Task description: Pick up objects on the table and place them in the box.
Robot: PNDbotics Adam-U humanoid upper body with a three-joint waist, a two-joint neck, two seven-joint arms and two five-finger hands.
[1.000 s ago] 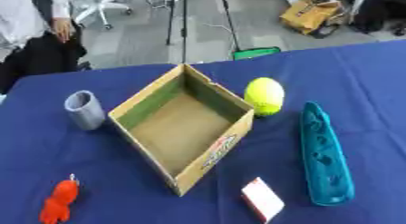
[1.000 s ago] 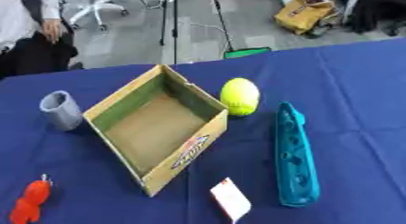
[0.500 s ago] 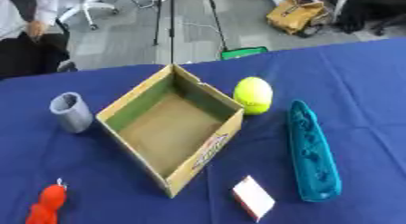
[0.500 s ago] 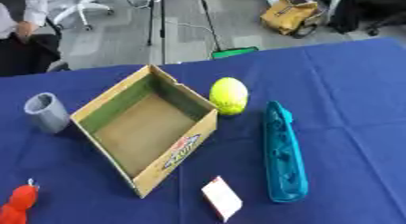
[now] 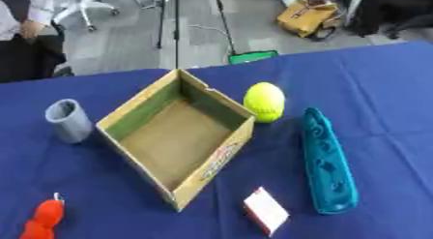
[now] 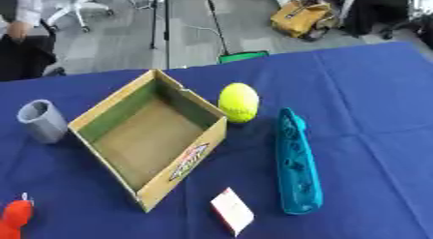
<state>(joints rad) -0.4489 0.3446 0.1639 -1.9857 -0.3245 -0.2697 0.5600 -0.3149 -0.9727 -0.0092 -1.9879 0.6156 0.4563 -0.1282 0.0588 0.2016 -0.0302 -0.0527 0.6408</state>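
Observation:
An open cardboard box (image 5: pixel 222 158) with nothing inside sits askew in the middle of the blue table (image 5: pixel 372 88). A yellow ball (image 5: pixel 265 101) rests against its right side. To the right of that lies a long teal object (image 5: pixel 327 163). A small white and red box (image 5: pixel 266 210) lies at the front, below the cardboard box. A grey cup (image 5: pixel 68 120) stands to the left of the box. An orange-red toy (image 5: pixel 42 220) lies at the front left corner. Neither of my hands shows in either view.
The table's far edge runs along the top, with floor, a tripod and chairs beyond it. A green item (image 5: pixel 254 56) pokes up behind the far edge. A yellow bag (image 5: pixel 309 18) lies on the floor.
The whole picture has shifted as the camera tilted; the things on the table keep their places relative to one another.

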